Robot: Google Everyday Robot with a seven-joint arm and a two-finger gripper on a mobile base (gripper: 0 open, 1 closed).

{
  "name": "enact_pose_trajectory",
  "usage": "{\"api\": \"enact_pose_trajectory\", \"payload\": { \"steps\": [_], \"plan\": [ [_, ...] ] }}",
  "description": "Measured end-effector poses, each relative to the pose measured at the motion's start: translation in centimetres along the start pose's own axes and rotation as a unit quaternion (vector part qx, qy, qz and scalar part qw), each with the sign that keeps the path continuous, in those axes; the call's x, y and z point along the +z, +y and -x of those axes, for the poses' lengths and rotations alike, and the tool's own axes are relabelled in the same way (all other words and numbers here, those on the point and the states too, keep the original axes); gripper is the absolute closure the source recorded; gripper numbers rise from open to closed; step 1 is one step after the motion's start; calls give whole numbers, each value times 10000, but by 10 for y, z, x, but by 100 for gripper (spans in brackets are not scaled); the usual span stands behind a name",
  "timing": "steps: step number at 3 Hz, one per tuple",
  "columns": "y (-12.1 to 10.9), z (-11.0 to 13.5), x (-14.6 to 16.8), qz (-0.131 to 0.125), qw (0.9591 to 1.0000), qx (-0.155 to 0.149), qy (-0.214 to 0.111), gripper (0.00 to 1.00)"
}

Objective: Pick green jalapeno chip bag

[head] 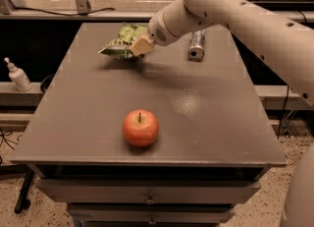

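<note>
The green jalapeno chip bag (122,40) is a crinkly green foil bag at the far left of the grey table (206,113). It hangs clear of the tabletop, with its shadow on the surface below. My gripper (139,47) is shut on the bag's right edge, its tan fingers clamping the foil. The white arm reaches in from the upper right and hides part of the bag's right side.
A red apple (141,127) sits near the table's front, centre left. A silver can (196,44) lies on its side at the far right of the table. A white bottle (17,75) stands on a ledge off the table's left.
</note>
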State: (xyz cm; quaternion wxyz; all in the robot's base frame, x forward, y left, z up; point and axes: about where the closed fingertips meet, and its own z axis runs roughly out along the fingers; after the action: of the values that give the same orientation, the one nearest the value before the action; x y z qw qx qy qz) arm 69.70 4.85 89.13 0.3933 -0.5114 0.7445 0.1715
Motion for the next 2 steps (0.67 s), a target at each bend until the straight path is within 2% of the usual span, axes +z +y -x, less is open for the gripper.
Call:
{"api": "enact_pose_trajectory", "payload": {
  "steps": [1,2],
  "plan": [
    [23,50,-31,80,9982,-492,-345,100],
    [63,100,-57,399,9908,-1038,-773,100]
  ]
}}
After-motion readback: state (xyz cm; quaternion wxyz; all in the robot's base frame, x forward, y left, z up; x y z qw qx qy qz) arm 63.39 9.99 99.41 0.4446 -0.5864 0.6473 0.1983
